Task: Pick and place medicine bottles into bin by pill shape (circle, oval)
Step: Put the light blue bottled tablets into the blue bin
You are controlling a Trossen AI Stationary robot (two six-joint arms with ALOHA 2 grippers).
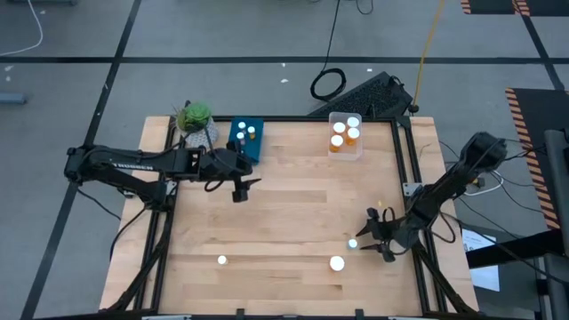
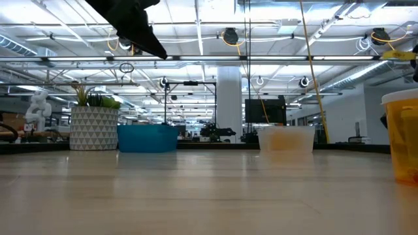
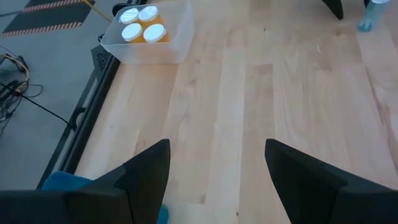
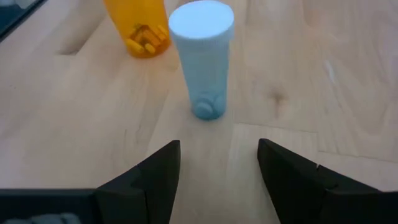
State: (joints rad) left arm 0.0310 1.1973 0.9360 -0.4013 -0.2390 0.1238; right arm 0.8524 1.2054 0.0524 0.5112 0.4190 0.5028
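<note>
Right gripper (image 4: 217, 171) before cylindrical pale bottle (image 4: 202, 59)

Four bottles (image 1: 345, 133) stand in the far bin (image 1: 346, 151); another bottle (image 1: 353, 243) perhaps just before the right claw (image 1: 377, 238).
</note>
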